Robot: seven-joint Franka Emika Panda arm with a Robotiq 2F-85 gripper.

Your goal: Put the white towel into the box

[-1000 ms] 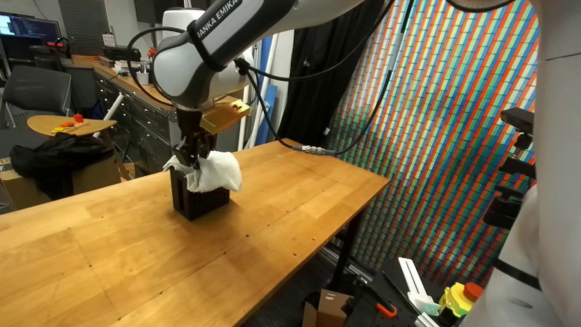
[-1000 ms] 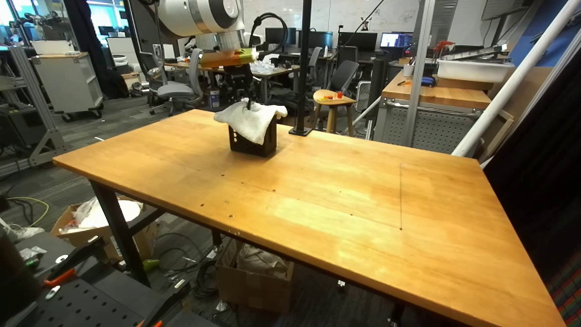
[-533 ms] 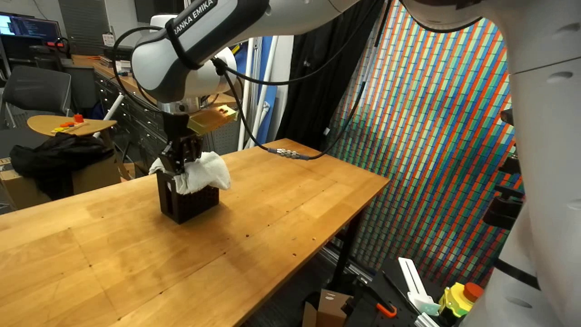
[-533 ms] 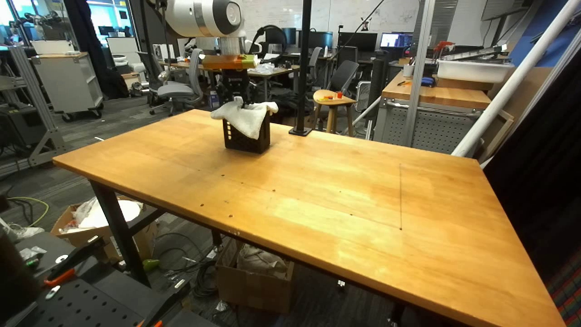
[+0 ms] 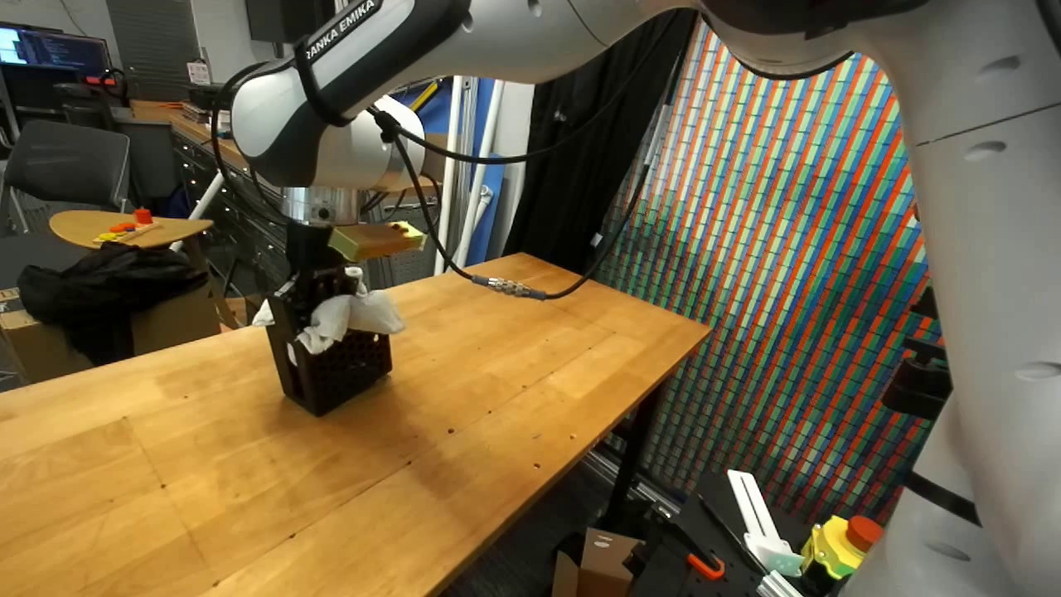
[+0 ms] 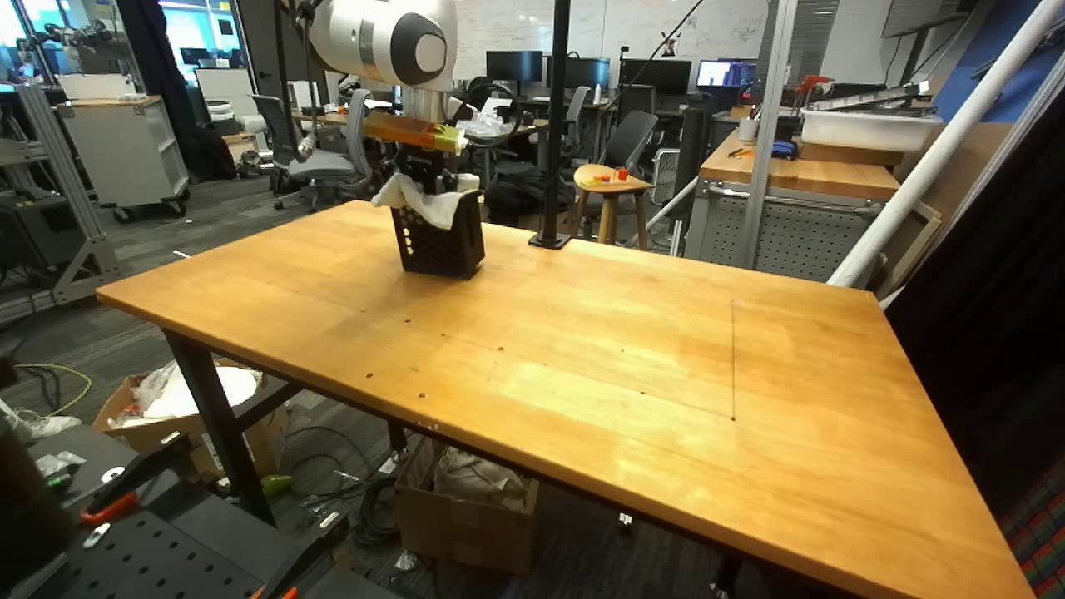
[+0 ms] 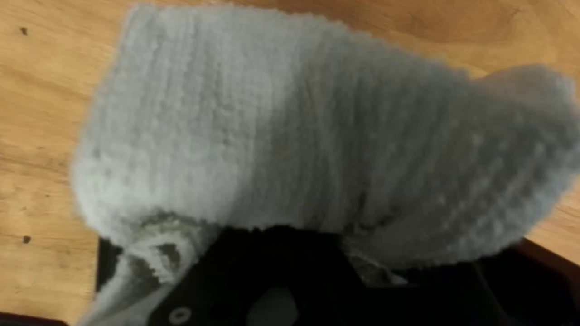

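The white towel (image 5: 355, 317) lies bunched in and over the mouth of the black perforated box (image 5: 348, 369), with folds hanging over the rim. Both also show in an exterior view, the towel (image 6: 434, 208) and the box (image 6: 439, 249). The box's walls lean outward at the top. My gripper (image 5: 317, 300) points down into the box's mouth, with towel bunched around it; it also shows in an exterior view (image 6: 424, 179). In the wrist view the dark gripper (image 7: 281, 260) sits against the towel (image 7: 217, 117). The fingertips are hidden by towel and box.
The box stands on a wooden table (image 5: 464, 398). A black pole (image 6: 551, 240) rises from the table edge near the box. A stool with colourful toys (image 6: 611, 185) stands beyond the table. A black cable with a connector (image 5: 507, 287) hangs from the arm.
The gripper has moved with the box and towel to the left in both exterior views. It has sunk lower and turned. More of the towel is down in the box, which now leans.
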